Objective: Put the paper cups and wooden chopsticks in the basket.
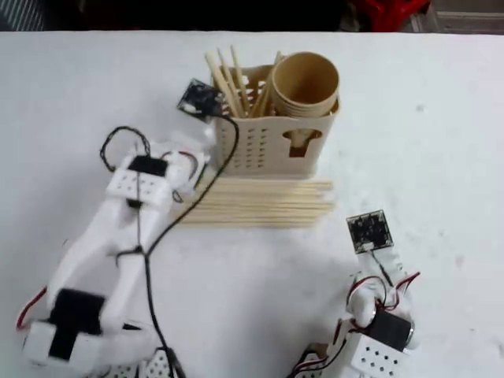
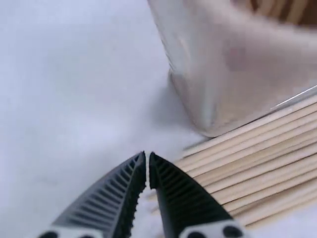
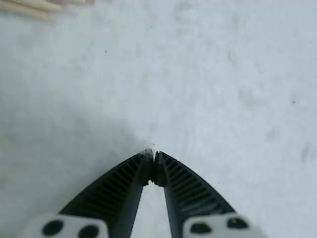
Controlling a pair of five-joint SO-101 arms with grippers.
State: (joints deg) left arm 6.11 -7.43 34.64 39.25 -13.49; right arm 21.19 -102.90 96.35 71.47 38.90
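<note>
A cream perforated basket (image 1: 272, 146) stands at the table's far middle. It holds stacked paper cups (image 1: 305, 84) and several upright chopsticks (image 1: 228, 83). A bundle of loose wooden chopsticks (image 1: 260, 202) lies flat on the table in front of it. My left gripper (image 2: 147, 157) is shut and holds nothing; its tips hover just off the bundle's left end (image 2: 247, 168), near the basket's corner (image 2: 213, 99). In the high view the left arm (image 1: 142, 185) reaches that spot. My right gripper (image 3: 152, 157) is shut over bare table, and its arm (image 1: 378, 323) rests at the near right.
The white table (image 1: 441, 142) stretches wide to the right and left of the basket. Black cables (image 1: 150, 236) trail along the left arm. Ends of the chopstick bundle (image 3: 29, 7) show far off in the right wrist view.
</note>
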